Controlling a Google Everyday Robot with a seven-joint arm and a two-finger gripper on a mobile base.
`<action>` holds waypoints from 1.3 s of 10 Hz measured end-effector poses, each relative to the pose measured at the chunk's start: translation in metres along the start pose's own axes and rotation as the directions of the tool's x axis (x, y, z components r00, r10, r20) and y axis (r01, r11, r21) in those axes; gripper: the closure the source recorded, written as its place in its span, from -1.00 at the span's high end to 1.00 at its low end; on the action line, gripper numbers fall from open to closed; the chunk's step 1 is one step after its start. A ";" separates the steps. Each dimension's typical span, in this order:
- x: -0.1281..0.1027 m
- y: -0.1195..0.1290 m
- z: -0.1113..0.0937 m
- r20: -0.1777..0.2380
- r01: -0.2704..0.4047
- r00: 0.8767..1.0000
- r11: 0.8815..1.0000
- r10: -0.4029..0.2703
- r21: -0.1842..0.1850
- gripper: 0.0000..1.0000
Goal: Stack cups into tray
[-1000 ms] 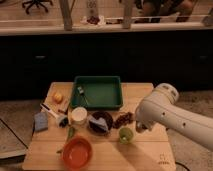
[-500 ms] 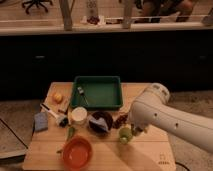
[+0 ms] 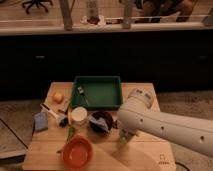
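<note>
The dark green tray (image 3: 102, 95) stands at the back middle of the wooden table, with a small utensil (image 3: 81, 93) lying in its left part. The pale green cup (image 3: 121, 140) stands on the table right of the dark brown bowl (image 3: 101, 122), partly covered by my arm. My gripper (image 3: 123, 134) hangs under the thick white arm (image 3: 160, 124), right at that cup. I cannot make out the dark grey-brown cup for certain.
A large orange bowl (image 3: 77, 151) sits at the front left. A white round container (image 3: 78, 115), a blue sponge (image 3: 41, 121), a white brush (image 3: 51, 111), an orange fruit (image 3: 58, 97) and a green item (image 3: 70, 133) lie on the left half.
My arm has swung left, bringing the gripper onto the pale green cup. The cup and the other things on the table have stayed in place.
</note>
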 end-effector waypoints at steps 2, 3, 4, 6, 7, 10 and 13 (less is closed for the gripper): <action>0.001 -0.001 0.004 0.001 -0.001 1.000 1.000 0.001 -0.002 -1.00; 0.002 -0.003 0.005 0.003 -0.002 1.000 1.000 0.002 -0.001 -1.00; 0.003 -0.004 0.007 0.004 -0.003 1.000 1.000 0.003 0.001 -1.00; 0.007 -0.003 0.010 0.007 -0.014 1.000 1.000 0.014 0.003 -1.00; 0.009 -0.002 0.013 0.012 -0.020 1.000 1.000 0.019 0.005 -1.00; 0.012 -0.004 0.022 0.027 -0.025 0.999 1.000 0.025 0.009 -0.79; 0.013 -0.002 0.036 0.048 -0.038 0.998 0.999 0.038 0.003 -0.20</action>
